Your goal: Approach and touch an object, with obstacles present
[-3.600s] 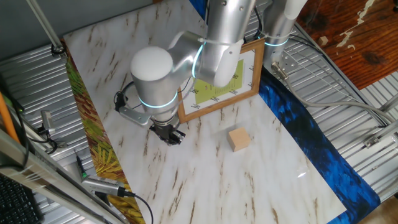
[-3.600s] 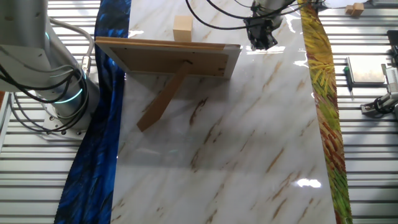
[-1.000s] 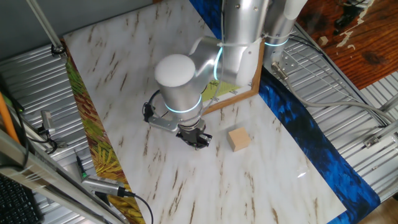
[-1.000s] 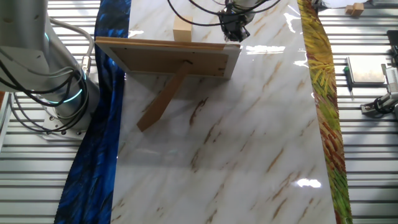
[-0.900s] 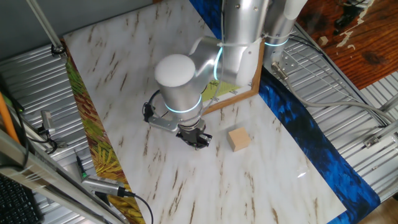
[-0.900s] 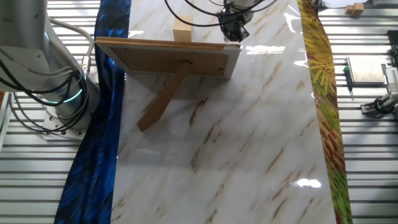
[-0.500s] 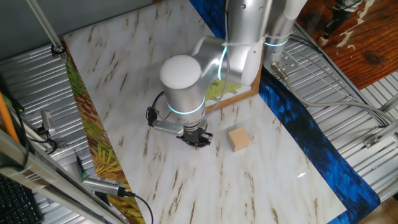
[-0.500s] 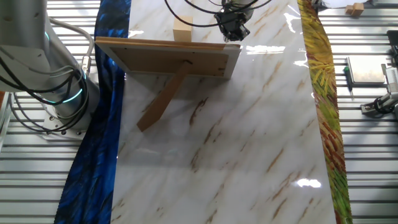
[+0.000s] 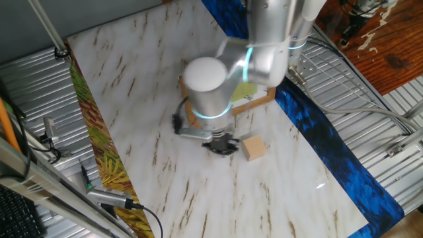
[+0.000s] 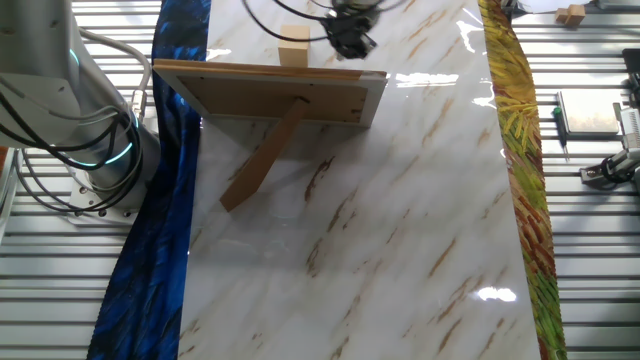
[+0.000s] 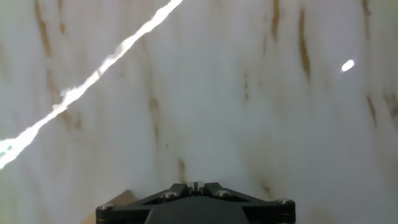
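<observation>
marble table (image 11: 249,93), cube (image 9: 254,148) partly in view

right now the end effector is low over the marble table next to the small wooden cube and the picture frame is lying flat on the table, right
Not quite. The picture frame is not flat: the other fixed view shows it standing on its edge, propped by a rear strut. The rest holds: the end effector is low over the marble table beside the small wooden cube.
</observation>
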{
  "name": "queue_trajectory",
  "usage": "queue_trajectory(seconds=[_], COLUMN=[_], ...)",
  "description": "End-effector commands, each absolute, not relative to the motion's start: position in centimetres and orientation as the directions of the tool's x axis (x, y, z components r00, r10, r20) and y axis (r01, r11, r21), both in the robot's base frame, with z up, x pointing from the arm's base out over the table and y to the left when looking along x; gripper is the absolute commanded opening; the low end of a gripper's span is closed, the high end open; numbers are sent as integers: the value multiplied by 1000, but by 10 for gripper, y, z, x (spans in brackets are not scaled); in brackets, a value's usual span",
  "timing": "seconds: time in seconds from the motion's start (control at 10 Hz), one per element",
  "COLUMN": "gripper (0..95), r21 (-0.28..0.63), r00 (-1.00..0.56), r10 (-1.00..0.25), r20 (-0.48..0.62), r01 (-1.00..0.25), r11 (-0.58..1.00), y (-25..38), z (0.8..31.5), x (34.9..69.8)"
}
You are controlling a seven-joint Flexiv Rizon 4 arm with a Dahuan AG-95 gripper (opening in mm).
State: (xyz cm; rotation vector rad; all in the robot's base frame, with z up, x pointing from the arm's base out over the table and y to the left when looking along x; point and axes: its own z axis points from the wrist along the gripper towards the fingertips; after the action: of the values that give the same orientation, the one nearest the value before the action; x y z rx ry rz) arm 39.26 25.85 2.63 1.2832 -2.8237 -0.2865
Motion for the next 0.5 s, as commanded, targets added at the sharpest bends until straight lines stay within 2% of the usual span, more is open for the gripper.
queue_trajectory(seconds=[0.1,0.5], gripper=[0,0], r21=[169,182], r00=[-701,-720], r10=[-713,-694], r20=[-28,-30], r01=[-706,-686], r11=[687,704], y=[261,264], z=[29,34], x=[387,367])
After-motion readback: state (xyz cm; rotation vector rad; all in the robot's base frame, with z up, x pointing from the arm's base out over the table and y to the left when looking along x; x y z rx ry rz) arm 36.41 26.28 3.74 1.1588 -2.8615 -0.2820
